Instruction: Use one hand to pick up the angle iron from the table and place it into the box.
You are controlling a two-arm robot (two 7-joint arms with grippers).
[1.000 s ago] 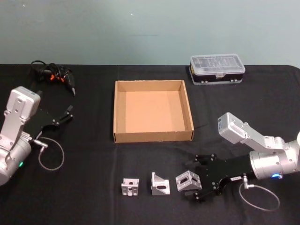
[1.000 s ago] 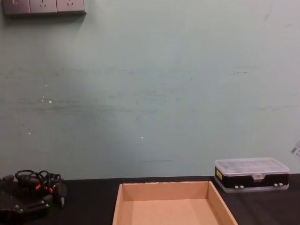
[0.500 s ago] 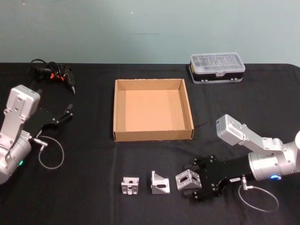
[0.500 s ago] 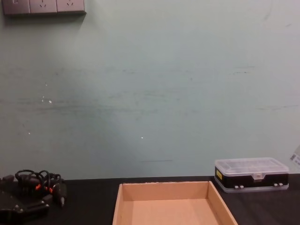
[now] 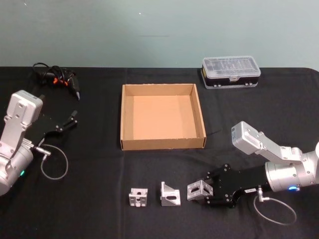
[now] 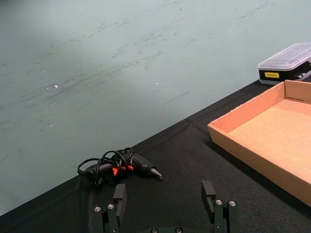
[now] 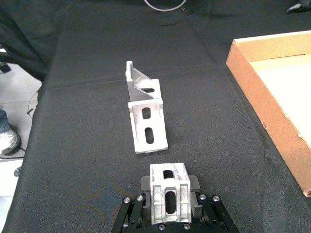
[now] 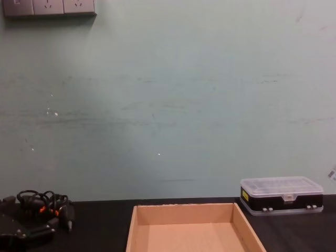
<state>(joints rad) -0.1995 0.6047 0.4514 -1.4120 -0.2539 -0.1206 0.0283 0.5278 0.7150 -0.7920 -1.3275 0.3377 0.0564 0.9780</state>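
Note:
Three silver angle irons lie in a row near the front of the black table (image 5: 99, 164). My right gripper (image 5: 204, 191) is shut on the rightmost angle iron (image 5: 196, 189), which still rests on the table. In the right wrist view this angle iron (image 7: 168, 206) sits clamped between the black fingers (image 7: 193, 186) of the right gripper (image 7: 168, 188). The brown cardboard box (image 5: 162, 117) stands behind, with nothing in it. My left gripper (image 5: 67, 123) is parked at the far left and open (image 6: 164, 199).
The other two angle irons (image 5: 170, 194) (image 5: 138, 197) lie to the left of the held one. A black case with a clear lid (image 5: 231, 72) stands at the back right. A black cable bundle with orange marks (image 5: 56, 79) lies at the back left.
The right gripper's fingers have closed in on the rightmost angle iron. The left arm has not moved.

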